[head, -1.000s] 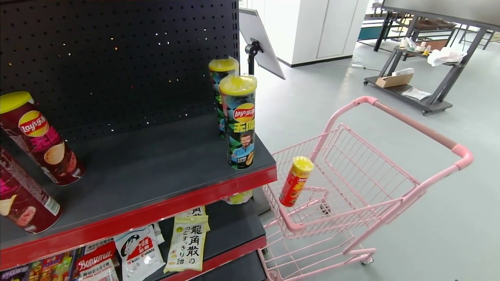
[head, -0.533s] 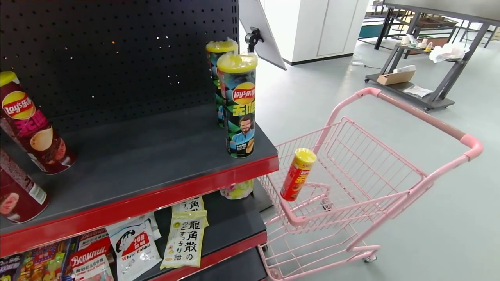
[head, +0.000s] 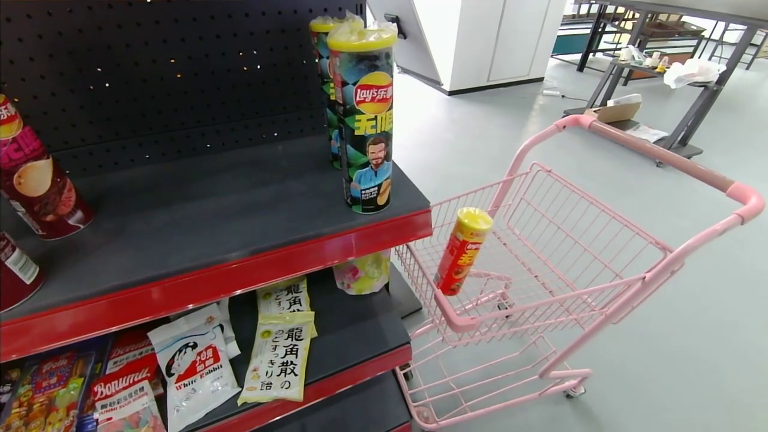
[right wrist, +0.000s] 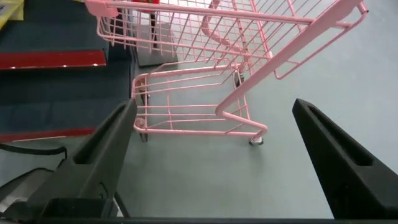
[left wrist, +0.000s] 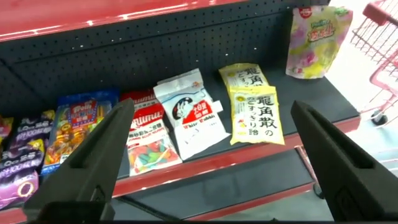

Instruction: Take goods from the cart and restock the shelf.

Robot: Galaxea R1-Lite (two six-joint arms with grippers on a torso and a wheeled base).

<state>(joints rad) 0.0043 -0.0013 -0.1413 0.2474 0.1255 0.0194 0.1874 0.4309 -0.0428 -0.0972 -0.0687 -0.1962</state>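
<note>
One red-and-yellow cardboard chip tube stood tilted in the pink wire cart beside the black metal shelf, which held two tall green tubes, the rear one mostly hidden, and two maroon tubes cut off at the edge; the left gripper and right gripper both gaped wide and empty; the head camera had shifted, the goods unmoved.

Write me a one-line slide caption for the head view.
One red chip can leans in the pink cart beside the shelf, where two tall green cans stand at its end.
</note>
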